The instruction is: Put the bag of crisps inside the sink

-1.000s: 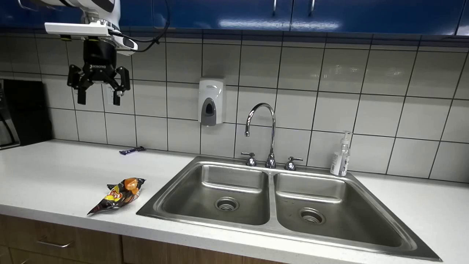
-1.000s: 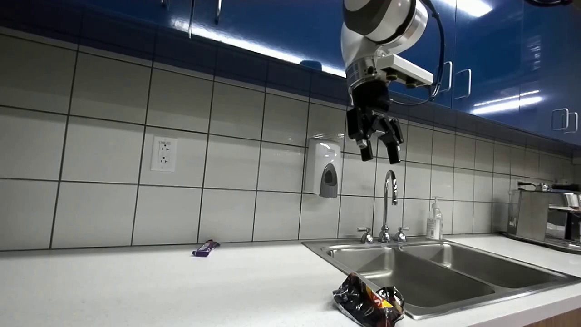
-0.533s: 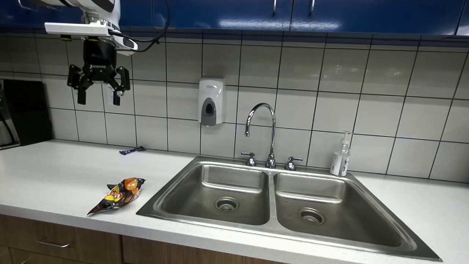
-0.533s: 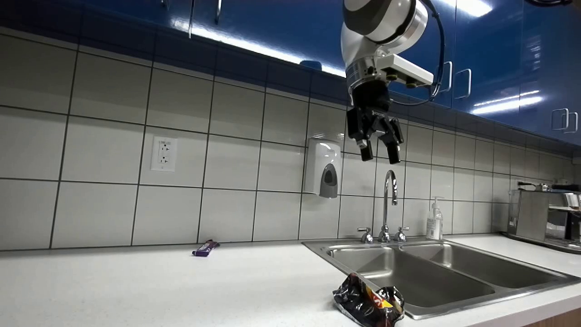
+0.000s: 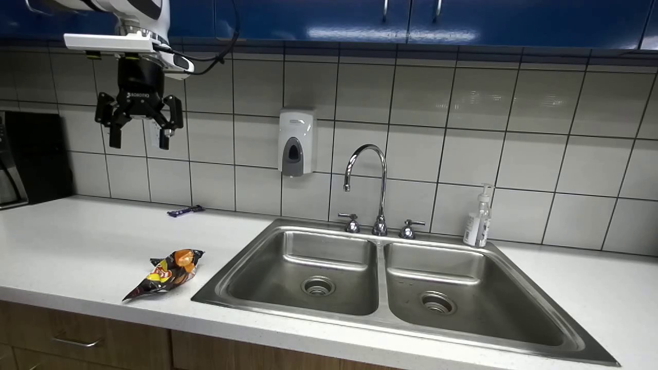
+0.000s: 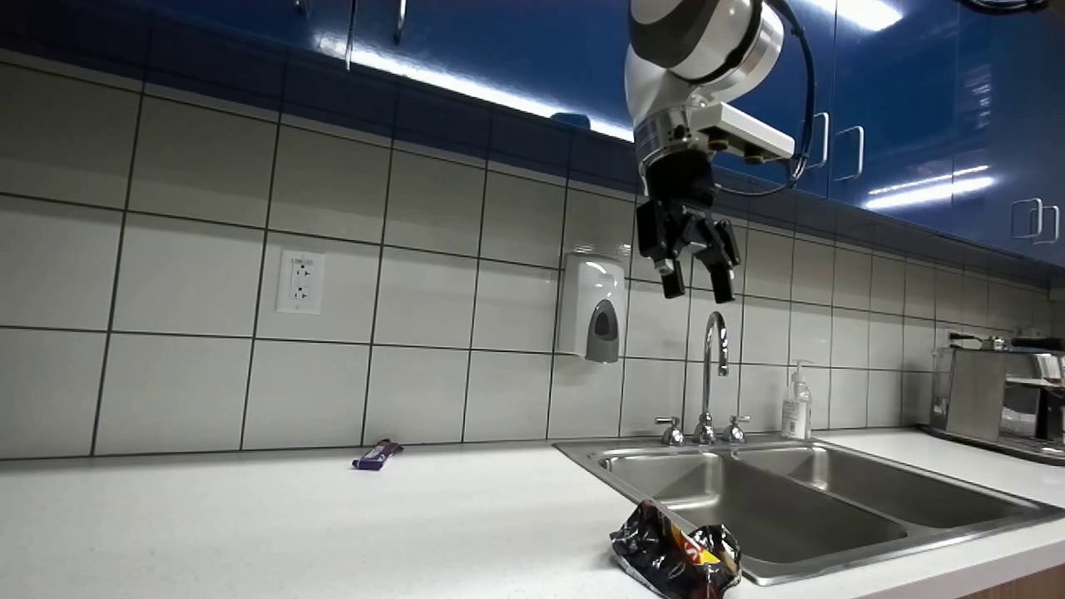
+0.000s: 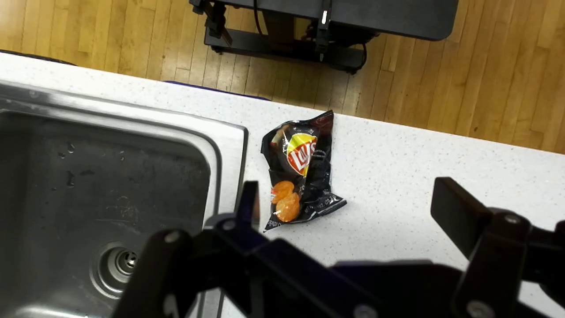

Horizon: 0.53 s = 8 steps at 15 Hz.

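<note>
Wrist view: the claw (image 7: 346, 193) hangs spread wide, gripping nothing; well below it, on the counter (image 7: 397, 181), lies the bag of crisps (image 7: 304, 170), with the sink (image 7: 231, 154) also lower, to one side.

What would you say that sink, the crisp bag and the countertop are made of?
Sink: likely stainless steel, satin finish; grey with soft, bright reflections.
Crisp bag: probably thin plastic film, glossy; it's creased and catches glints. Whether it's foil-lined doesn't show.
Countertop: smooth, white, finely speckled in the wrist view; perhaps engineered stone or laminate.
</note>
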Available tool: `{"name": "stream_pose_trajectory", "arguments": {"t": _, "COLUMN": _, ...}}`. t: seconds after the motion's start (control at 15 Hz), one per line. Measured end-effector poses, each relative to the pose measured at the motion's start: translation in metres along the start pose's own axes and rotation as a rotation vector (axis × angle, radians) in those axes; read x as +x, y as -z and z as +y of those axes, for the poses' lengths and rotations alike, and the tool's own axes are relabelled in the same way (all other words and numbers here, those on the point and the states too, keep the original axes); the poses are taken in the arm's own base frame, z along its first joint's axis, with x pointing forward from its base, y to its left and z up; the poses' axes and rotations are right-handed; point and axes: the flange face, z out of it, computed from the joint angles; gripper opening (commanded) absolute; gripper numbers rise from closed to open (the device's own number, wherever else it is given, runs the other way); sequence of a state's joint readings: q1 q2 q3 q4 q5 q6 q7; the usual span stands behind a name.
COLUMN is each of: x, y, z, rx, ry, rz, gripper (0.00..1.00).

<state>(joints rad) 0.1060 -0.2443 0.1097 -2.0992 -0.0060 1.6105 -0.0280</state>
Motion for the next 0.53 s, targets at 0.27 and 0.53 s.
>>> {"name": "stream_pose_trajectory", "arguments": {"t": 0.27, "x": 0.004, "y": -0.024, "z": 0.003, "rx": 0.005, "ry": -0.004, "rz": -0.031, "gripper": 1.00}}
{"name": "stream_pose_trajectory", "arguments": {"t": 0.53, "x": 0.012, "y": -0.056, "z": 0.002, "rx": 0.007, "ry": -0.003, "rz": -0.050, "gripper": 1.00}}
